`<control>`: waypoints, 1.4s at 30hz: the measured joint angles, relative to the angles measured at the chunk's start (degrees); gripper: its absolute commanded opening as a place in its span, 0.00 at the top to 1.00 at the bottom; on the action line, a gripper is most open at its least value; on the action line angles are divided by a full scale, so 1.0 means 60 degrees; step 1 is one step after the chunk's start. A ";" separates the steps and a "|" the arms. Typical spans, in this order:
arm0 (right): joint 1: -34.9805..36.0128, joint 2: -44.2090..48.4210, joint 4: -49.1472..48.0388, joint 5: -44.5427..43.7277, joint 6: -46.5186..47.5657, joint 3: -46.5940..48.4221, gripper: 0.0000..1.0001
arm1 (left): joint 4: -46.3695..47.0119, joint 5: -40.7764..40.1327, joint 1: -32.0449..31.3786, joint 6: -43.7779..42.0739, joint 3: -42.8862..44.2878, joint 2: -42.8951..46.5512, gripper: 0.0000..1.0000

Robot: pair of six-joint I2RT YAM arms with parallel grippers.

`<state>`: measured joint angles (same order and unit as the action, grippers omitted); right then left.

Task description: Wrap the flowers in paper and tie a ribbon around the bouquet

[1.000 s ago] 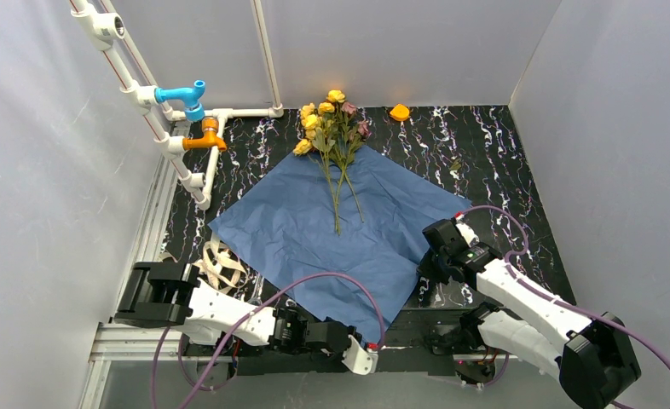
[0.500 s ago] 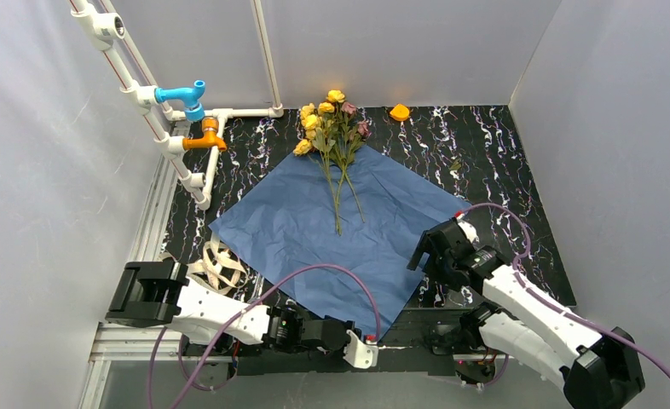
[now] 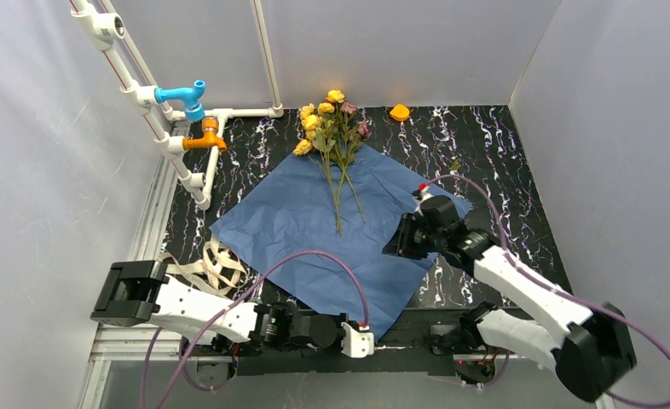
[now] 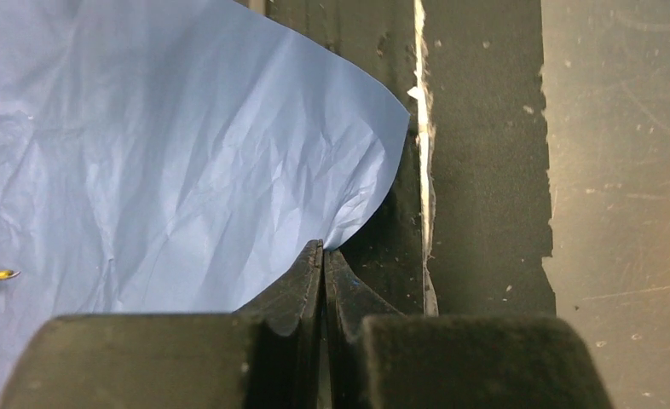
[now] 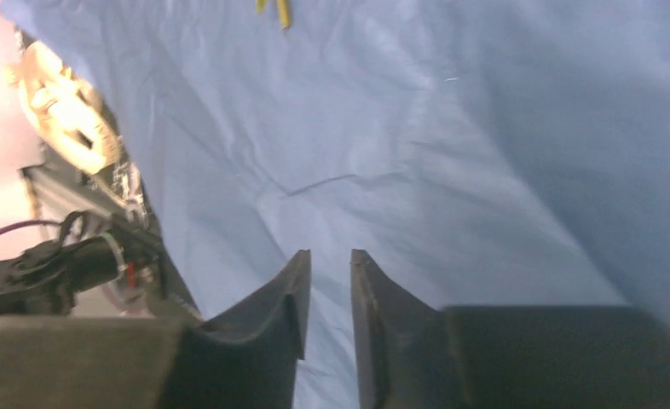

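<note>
The flowers [image 3: 336, 128], yellow and dusky pink roses, lie with their heads past the far corner of the blue paper [image 3: 314, 230] and their stems [image 3: 340, 200] on the sheet. In the left wrist view my left gripper [image 4: 323, 249] is shut on the paper's [image 4: 161, 145] edge, which puckers at the tips. From above, the left gripper [image 3: 371, 334] sits at the sheet's near corner. My right gripper [image 3: 393, 245] hovers over the sheet's right part. Its jaws [image 5: 330, 256] stand a narrow gap apart with only paper [image 5: 451, 145] beneath. The beige ribbon [image 3: 218, 264] lies coiled left of the sheet.
White pipes with a blue fitting [image 3: 185, 94] and an orange fitting [image 3: 205, 135] run along the left wall. A small orange object [image 3: 399, 112] sits by the back wall. White walls close in the black marbled table [image 3: 493, 162]. The table's front edge [image 4: 423, 170] runs just beside the left gripper.
The right gripper left the paper's right edge, moved up and left over the sheet, and its jaws came apart. The left gripper stayed shut at the near corner as it rose a little.
</note>
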<state>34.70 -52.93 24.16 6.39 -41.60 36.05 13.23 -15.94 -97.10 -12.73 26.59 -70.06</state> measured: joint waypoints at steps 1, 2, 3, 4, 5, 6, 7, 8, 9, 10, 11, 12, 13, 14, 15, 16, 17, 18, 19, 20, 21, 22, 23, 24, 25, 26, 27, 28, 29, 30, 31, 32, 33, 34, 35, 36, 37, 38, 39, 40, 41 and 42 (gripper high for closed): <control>0.0044 -0.0408 -0.0455 0.0372 0.0007 -0.0055 0.81 | 0.0007 -0.0044 0.0000 0.0069 -0.0004 0.0138 1.00; 0.0113 -0.0885 -0.0896 0.0743 -0.0026 -0.0087 0.84 | 0.0018 -0.0117 0.0000 0.0146 -0.0015 0.0295 1.00; 0.0219 -0.1373 -0.1333 0.1056 -0.0040 -0.0113 0.87 | 0.0051 -0.0182 0.0000 0.0211 -0.0047 0.0452 1.00; 0.0346 -0.1818 -0.1708 0.1351 -0.0040 -0.0113 0.89 | 0.0087 -0.0255 0.0000 0.0280 -0.0113 0.0637 1.00; 0.0492 -0.2215 -0.2069 0.1592 -0.0044 -0.0113 0.92 | 0.0084 -0.0310 0.0000 0.0335 -0.0168 0.0787 1.00; 0.0637 -0.2535 -0.2346 0.1763 -0.0051 -0.0102 0.94 | 0.0098 -0.0379 0.0000 0.0412 -0.0248 0.0954 1.00; 0.0882 -0.2973 -0.2612 0.1934 -0.0036 -0.0022 0.96 | 0.0106 -0.0455 0.0000 0.0477 -0.0321 0.1107 1.00; 0.1020 -0.3238 -0.2765 0.2040 -0.0022 0.0036 0.98 | 0.0113 -0.0514 0.0000 0.0525 -0.0382 0.1228 1.00; 0.1319 -0.3708 -0.2925 0.2164 -0.0004 0.0197 0.99 | 0.0135 -0.0601 0.0000 0.0601 -0.0459 0.1392 1.00; 0.1508 -0.4047 -0.3067 0.2259 0.0011 0.0328 0.99 | 0.0146 -0.0648 0.0000 0.0641 -0.0499 0.1494 1.00; 0.1759 -0.4444 -0.3253 0.2331 0.0029 0.0481 0.99 | 0.0171 -0.0739 0.0000 0.0699 -0.0550 0.1632 0.99; 0.1956 -0.4805 -0.3446 0.2401 0.0047 0.0616 0.99 | 0.0182 -0.0798 0.0000 0.0750 -0.0597 0.1759 0.98; 0.2164 -0.5147 -0.3646 0.2459 0.0051 0.0721 0.99 | 0.0186 -0.0871 0.0000 0.0798 -0.0630 0.1883 0.98; 0.2339 -0.5457 -0.3818 0.2488 0.0051 0.0787 0.99 | 0.0193 -0.0929 0.0000 0.0834 -0.0652 0.1985 0.98; 0.2470 -0.5701 -0.3927 0.2495 0.0055 0.0823 0.99 | 0.0222 -0.1009 0.0000 0.0882 -0.0678 0.2113 0.97; 0.2612 -0.6003 -0.4018 0.2495 0.0073 0.0852 0.99 | 0.0233 -0.1064 0.0000 0.0925 -0.0703 0.2240 0.97; 0.2681 -0.6218 -0.4036 0.2473 0.0102 0.0852 0.99 | 0.0237 -0.1155 0.0000 0.0976 -0.0732 0.2371 0.97; 0.2725 -0.6411 -0.3993 0.2441 0.0168 0.0863 0.99 | 0.0233 -0.1231 0.0000 0.1013 -0.0754 0.2455 0.97; 0.2736 -0.6561 -0.3927 0.2404 0.0229 0.0889 0.99 | 0.0233 -0.1293 0.0000 0.1064 -0.0776 0.2550 0.97; 0.2736 -0.6663 -0.3832 0.2437 0.0266 0.0936 0.99 | 0.0233 -0.1355 0.0000 0.1093 -0.0794 0.2637 0.97; 0.2739 -0.6714 -0.3676 0.2430 0.0324 0.1067 0.99 | 0.0237 -0.1413 0.0000 0.1115 -0.0816 0.2725 0.97; 0.2739 -0.6747 -0.3523 0.2331 0.0448 0.1220 0.99 | 0.0251 -0.1468 0.0000 0.1151 -0.0860 0.2852 0.97; 0.2739 -0.6772 -0.3348 0.2266 0.0568 0.1406 0.99 | 0.0255 -0.1497 0.0000 0.1177 -0.0900 0.2962 0.97; 0.2739 -0.6787 -0.3257 0.2237 0.0659 0.1537 0.99 | 0.0259 -0.1519 0.0000 0.1206 -0.0925 0.3034 0.97; 0.2739 -0.6805 -0.3144 0.2237 0.0739 0.1705 0.99 | 0.0259 -0.1548 0.0000 0.1224 -0.0943 0.3096 0.97; 0.2739 -0.6827 -0.3045 0.2255 0.0809 0.1883 0.99 | 0.0266 -0.1574 0.0000 0.1239 -0.0951 0.3144 0.97; 0.2736 -0.6841 -0.3009 0.2288 0.0860 0.2036 0.99 | 0.0277 -0.1603 0.0000 0.1242 -0.0962 0.3177 0.97; 0.2736 -0.6867 -0.2983 0.2364 0.0929 0.2233 0.99 | 0.0295 -0.1643 0.0000 0.1246 -0.0984 0.3206 0.97; 0.2739 -0.6896 -0.2980 0.2452 0.0984 0.2437 0.99 | 0.0299 -0.1679 0.0000 0.1249 -0.1005 0.3231 0.97; 0.2739 -0.6940 -0.2980 0.2503 0.1031 0.2637 0.99 | 0.0299 -0.1723 0.0000 0.1253 -0.1031 0.3249 0.97; 0.2739 -0.6987 -0.2983 0.2524 0.1075 0.2794 0.99 | 0.0299 -0.1781 0.0000 0.1253 -0.1049 0.3275 0.97; 0.2739 -0.7053 -0.2983 0.2528 0.1140 0.2965 0.99 | 0.0295 -0.1854 0.0000 0.1268 -0.1053 0.3308 0.97; 0.2739 -0.7125 -0.2983 0.2506 0.1195 0.3085 0.99 | 0.0295 -0.1931 0.0004 0.1275 -0.1053 0.3348 0.97; 0.2739 -0.7195 -0.2991 0.2459 0.1235 0.3158 0.99 | 0.0295 -0.2029 0.0004 0.1282 -0.1056 0.3424 0.97; 0.2739 -0.7286 -0.3005 0.2426 0.1268 0.3173 0.99 | 0.0295 -0.2131 0.0004 0.1290 -0.1056 0.3541 0.97; 0.2739 -0.7369 -0.2976 0.2397 0.1282 0.3169 0.99 | 0.0295 -0.2229 0.0004 0.1300 -0.1056 0.3672 0.98; 0.2736 -0.7501 -0.2962 0.2382 0.1300 0.3151 0.99 | 0.0295 -0.2284 0.0004 0.1304 -0.1056 0.3741 0.99; 0.2739 -0.7610 -0.2947 0.2364 0.1311 0.3133 0.99 | 0.0299 -0.2357 0.0011 0.1308 -0.1056 0.3847 1.00; 0.2739 -0.7759 -0.2947 0.2320 0.1330 0.3067 0.99 | 0.0299 -0.2448 0.0018 0.1304 -0.1056 0.3952 1.00; 0.2739 -0.7847 -0.2907 0.2288 0.1333 0.3016 0.99 | 0.0299 -0.2488 0.0036 0.1304 -0.1056 0.3993 1.00; 0.2736 -0.7945 -0.2885 0.2251 0.1333 0.2929 0.99 | 0.0299 -0.2535 0.0076 0.1308 -0.1056 0.4022 1.00; 0.2732 -0.7992 -0.2830 0.2346 0.1279 0.2881 0.99 | 0.0299 -0.2565 0.0171 0.1308 -0.1056 0.4029 1.00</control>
<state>51.09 -100.88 7.18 20.47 -33.93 53.34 15.03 -31.33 -96.07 -4.89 20.25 -45.89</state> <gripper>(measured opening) 0.029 0.009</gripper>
